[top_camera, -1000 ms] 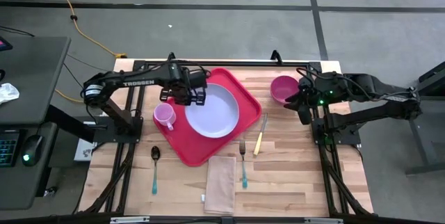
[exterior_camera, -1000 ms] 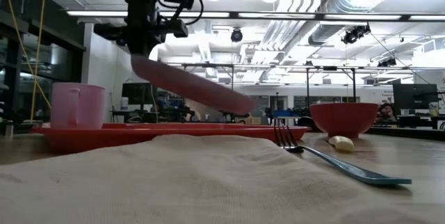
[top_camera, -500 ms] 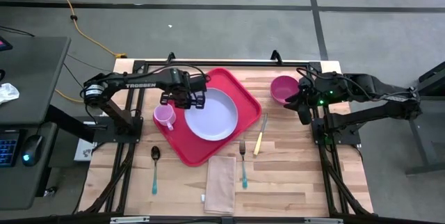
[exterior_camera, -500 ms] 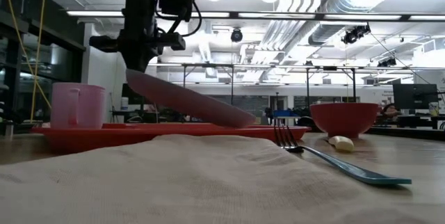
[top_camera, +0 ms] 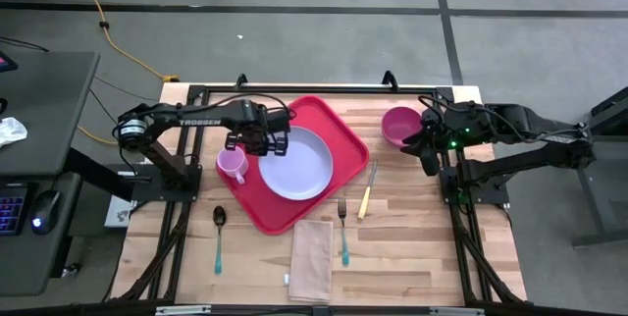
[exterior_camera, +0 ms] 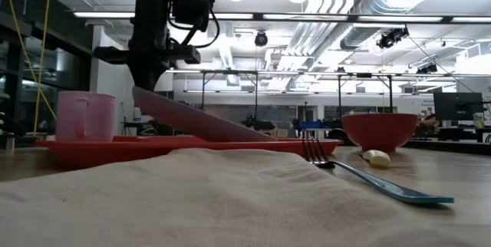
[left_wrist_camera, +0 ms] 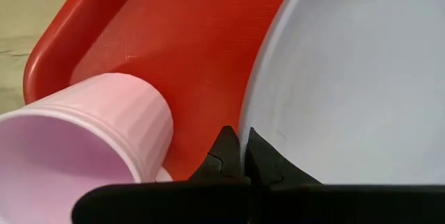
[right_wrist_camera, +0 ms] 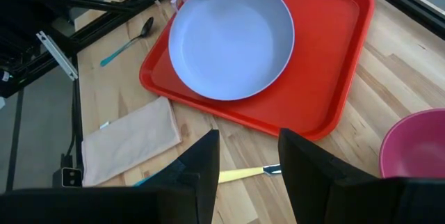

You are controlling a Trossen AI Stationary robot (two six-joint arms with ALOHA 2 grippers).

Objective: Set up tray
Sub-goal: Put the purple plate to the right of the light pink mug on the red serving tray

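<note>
Left gripper (top_camera: 263, 143): jaws pressed thin on the rim of the lavender plate (top_camera: 296, 162), as the left wrist view shows. In the low view the plate stands tilted, its gripped edge raised and its far edge down on the tray (top_camera: 345, 134). The high view does not show the tilt.

Tray: red, set askew on the table (top_camera: 412, 247) toward the left arm's side. It carries the plate and, just beside the gripped rim, a pink cup (top_camera: 232, 164). The left wrist view cuts the cup off at the picture edge.

Right gripper (top_camera: 424, 149): waits at the table's right edge beside the magenta bowl (top_camera: 399, 124), jaws spread with nothing between them. The right wrist view shows the bowl only in part.

Table: light wood planks on a black frame. In front of the tray lie a beige napkin (top_camera: 311, 259), a fork (top_camera: 342, 228), a yellow-handled knife (top_camera: 367, 190) and a spoon (top_camera: 218, 237).

In the low view the napkin fills the foreground and hides most of the table surface.

Room: grey floor with dark seams and a yellow cable (top_camera: 108, 26); the low view shows ceiling lights and ducting.
</note>
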